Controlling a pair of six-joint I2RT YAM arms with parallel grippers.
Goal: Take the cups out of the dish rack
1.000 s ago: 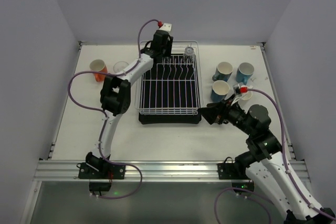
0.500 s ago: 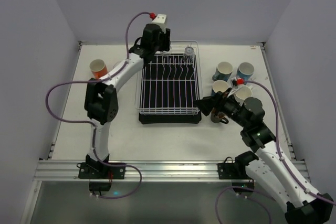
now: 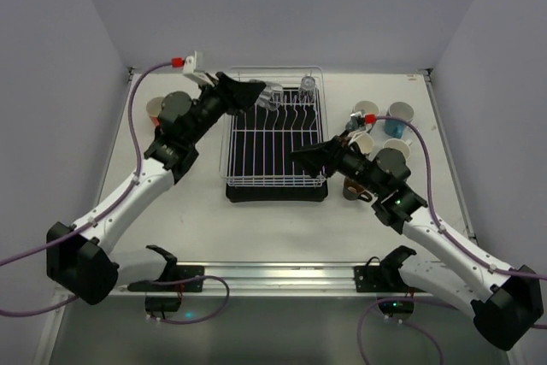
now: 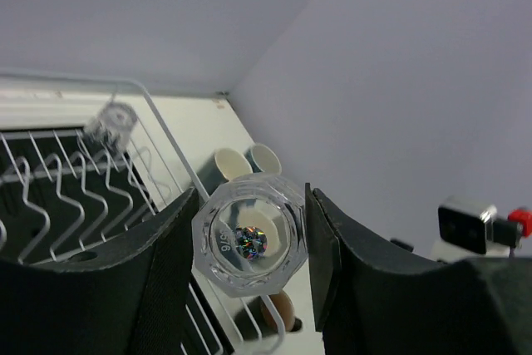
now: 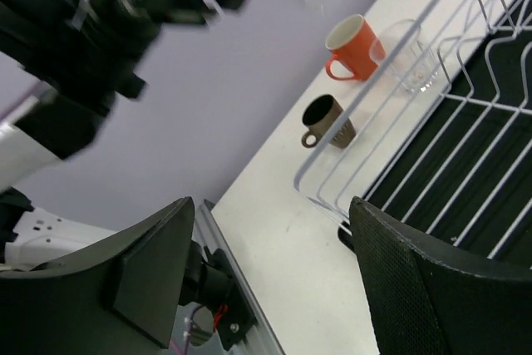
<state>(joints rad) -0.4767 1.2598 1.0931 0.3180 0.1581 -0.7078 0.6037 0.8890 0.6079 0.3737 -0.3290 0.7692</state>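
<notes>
Right, left tool (image 3: 255, 91) is clamped on a clear glass cup (image 4: 249, 237), held above the dish rack's (image 3: 273, 179) far left corner. The marking on its base is too small to read. Right tool (image 5: 283, 230) is spread wide and empty over the rack's right side. A second glass (image 3: 308, 86) sits at the far rail.

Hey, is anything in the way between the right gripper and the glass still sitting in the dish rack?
Nothing visible blocks it. Between the open right gripper and the clear glass at the far end there are only the dish rack's upright wire prongs. The left gripper, holding another glass, is off to the left.
</notes>
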